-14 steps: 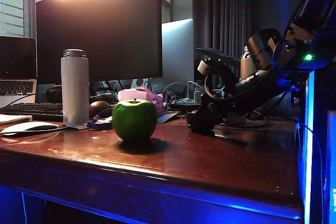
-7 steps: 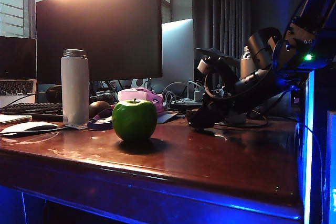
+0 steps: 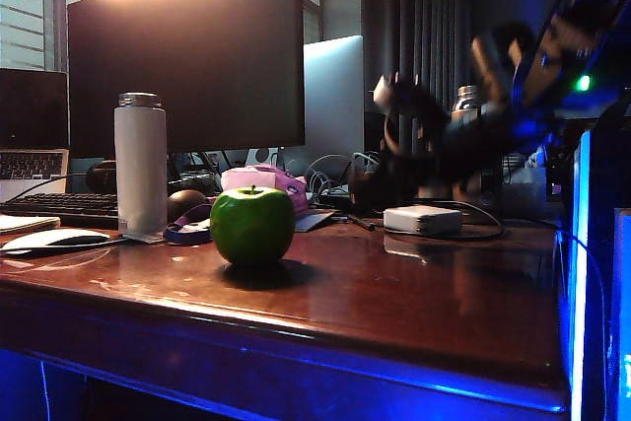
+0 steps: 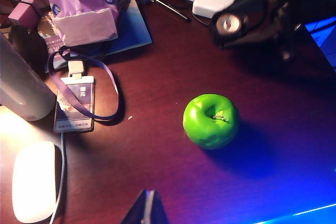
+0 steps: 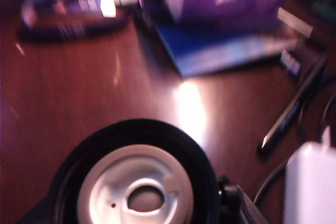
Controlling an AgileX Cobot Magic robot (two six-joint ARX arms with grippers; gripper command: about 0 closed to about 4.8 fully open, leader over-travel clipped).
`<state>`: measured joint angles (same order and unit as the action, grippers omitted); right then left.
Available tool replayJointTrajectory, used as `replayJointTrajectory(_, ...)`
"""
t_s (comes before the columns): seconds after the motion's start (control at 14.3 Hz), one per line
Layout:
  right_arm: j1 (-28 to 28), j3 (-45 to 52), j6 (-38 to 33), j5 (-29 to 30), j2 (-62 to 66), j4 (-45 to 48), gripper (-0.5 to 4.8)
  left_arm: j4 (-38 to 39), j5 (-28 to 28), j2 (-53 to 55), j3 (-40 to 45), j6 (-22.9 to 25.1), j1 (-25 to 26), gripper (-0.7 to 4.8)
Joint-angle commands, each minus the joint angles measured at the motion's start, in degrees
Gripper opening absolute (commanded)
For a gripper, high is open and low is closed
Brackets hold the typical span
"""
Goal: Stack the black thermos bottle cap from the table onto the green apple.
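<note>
The green apple [image 3: 252, 227] [image 4: 211, 120] stands upright on the dark wooden table [image 3: 394, 293], its stem up. The black thermos bottle cap [image 4: 227, 23] [image 5: 136, 182] hangs above the table behind and to the right of the apple, its white inner face turned to the right wrist camera. My right gripper [image 3: 383, 182] [image 5: 137, 195] is shut on it, motion-blurred in the exterior view. My left gripper [image 4: 148, 205] is shut and holds nothing. It hovers over the table's front part, on the near side of the apple.
A white bottle [image 3: 141, 165], a white mouse [image 3: 54, 240] and a lanyard badge [image 4: 76, 108] lie left of the apple. Behind it are a purple pouch [image 4: 84, 3], a monitor [image 3: 187, 46], a pen [image 5: 294, 108] and a white power adapter [image 3: 422, 219].
My right gripper has closed on the cap and lifted it off the table, uncovering the white adapter behind it. The apple and the left gripper have not moved.
</note>
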<state>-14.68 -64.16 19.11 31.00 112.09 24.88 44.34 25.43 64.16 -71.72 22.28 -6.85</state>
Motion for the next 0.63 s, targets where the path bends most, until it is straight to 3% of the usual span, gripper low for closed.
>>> replayJointTrajectory(0.07, -0.24, -0.37, -4.22, 2.21, -4.15, 0.85, 2.81, -0.68, 0.28, -0.20, -0.22, 0.20, 0.00, -0.06)
replayJointTrajectory(0.21, -1.36, -0.37, -7.82, 5.40, -5.64, 1.25, 2.81, -0.68, 0.31, -0.20, -0.22, 0.20, 0.00, -0.06)
replayJointTrajectory(0.63, -10.84, -0.37, -6.88, 4.74, -5.95, 1.03, 2.81, -0.68, 0.28, -0.20, -0.22, 0.20, -0.02, -0.06)
